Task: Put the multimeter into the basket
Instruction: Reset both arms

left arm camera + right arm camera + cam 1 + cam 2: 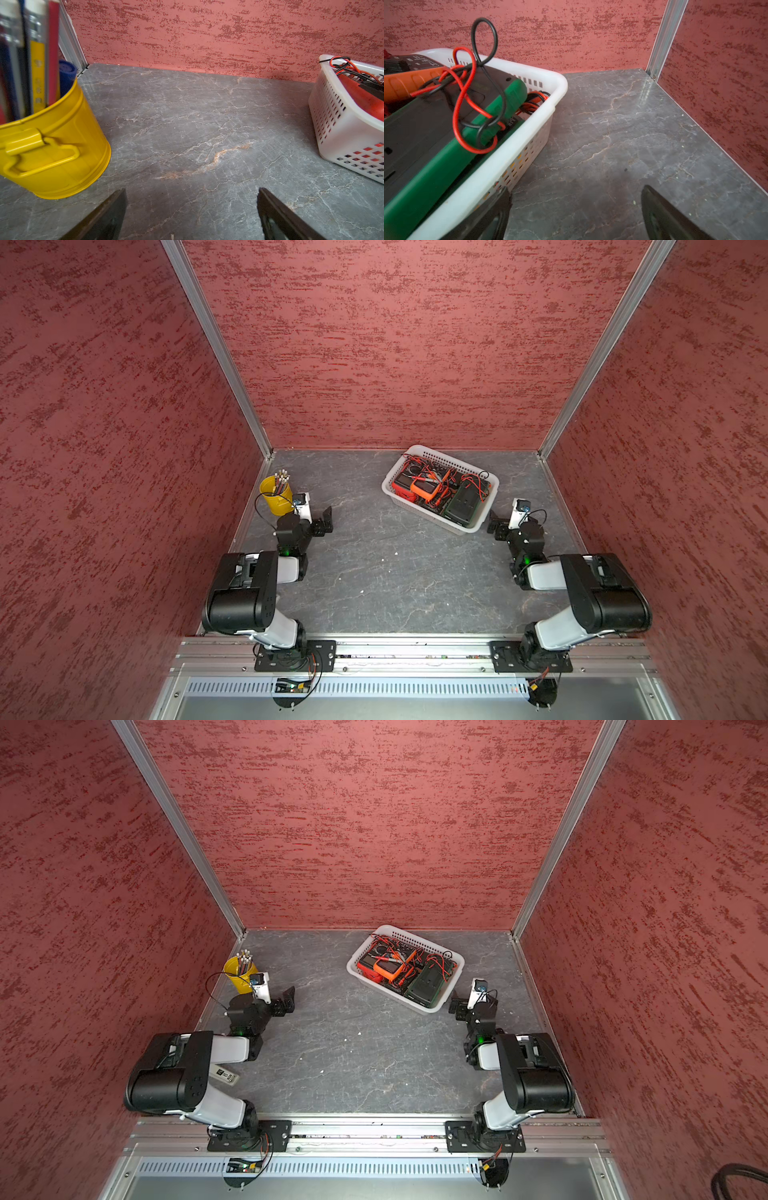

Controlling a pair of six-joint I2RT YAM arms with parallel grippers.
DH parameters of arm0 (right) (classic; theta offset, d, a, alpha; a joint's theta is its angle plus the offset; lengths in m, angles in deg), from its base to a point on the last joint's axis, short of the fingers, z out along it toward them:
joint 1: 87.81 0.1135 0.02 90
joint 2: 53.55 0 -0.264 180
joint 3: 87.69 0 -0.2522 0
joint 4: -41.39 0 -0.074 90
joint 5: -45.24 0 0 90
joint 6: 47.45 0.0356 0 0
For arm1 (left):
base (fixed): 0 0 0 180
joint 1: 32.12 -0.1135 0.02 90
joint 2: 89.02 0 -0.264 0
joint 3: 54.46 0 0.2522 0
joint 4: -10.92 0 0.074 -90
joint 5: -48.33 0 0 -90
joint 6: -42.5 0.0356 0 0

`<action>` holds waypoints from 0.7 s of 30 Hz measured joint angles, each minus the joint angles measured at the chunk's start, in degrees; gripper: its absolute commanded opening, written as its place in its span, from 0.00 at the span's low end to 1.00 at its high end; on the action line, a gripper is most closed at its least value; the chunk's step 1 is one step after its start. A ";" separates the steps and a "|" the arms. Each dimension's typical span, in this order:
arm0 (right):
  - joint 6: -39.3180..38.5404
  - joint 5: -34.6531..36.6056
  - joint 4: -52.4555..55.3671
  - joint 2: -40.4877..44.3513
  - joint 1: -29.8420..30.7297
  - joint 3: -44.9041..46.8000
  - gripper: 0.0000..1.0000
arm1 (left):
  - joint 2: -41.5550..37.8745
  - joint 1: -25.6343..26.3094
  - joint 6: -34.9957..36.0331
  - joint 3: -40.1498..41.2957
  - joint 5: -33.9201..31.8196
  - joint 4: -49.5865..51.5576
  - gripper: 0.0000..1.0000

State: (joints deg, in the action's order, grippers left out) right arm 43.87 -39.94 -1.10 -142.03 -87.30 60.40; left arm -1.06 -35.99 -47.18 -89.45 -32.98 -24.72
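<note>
Nearest us, the left gripper (pixel 326 522) and the right gripper (pixel 496 526) sit low over the grey marble-patterned tabletop (pixel 395 572), jaws spread wide and holding nothing. The yellow metal cup of pens (pixel 275 498) stands just beside the left gripper; the right gripper lies just beside the near corner of the white perforated plastic basket (pixel 415 508). Farther back, that basket holds every meter we can find: a green-and-black cased multimeter (pixel 463 504), an orange-cased multimeter (pixel 428 488) and a red-cased multimeter (pixel 404 481), tangled in loose red and black test leads (pixel 460 104). None lies on the bare tabletop. We judge such a meter rigid and moderately heavy. It is best clamped across the narrow width of its case, clear of the display and the floppy leads, which may snag.
</note>
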 measured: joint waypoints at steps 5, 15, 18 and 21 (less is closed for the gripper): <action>0.22 0.81 1.20 0.00 0.00 -1.84 0.99 | 0.00 0.02 0.00 0.00 0.00 -0.02 1.00; 0.22 1.03 2.19 0.00 0.02 -1.84 0.99 | 0.00 0.02 0.00 0.00 -0.02 -0.24 1.00; 0.20 1.03 2.21 0.00 0.02 -1.84 0.99 | 0.00 0.02 0.00 0.00 -0.02 -0.35 1.00; 0.20 1.05 2.27 0.00 0.02 -1.84 0.99 | 0.00 0.02 0.00 0.00 -0.02 -0.37 1.00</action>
State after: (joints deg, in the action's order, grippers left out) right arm 44.07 -38.89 1.17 -142.03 -87.28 58.56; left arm -1.06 -35.97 -47.18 -89.45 -33.01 -25.10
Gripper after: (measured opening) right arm 0.989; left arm 0.996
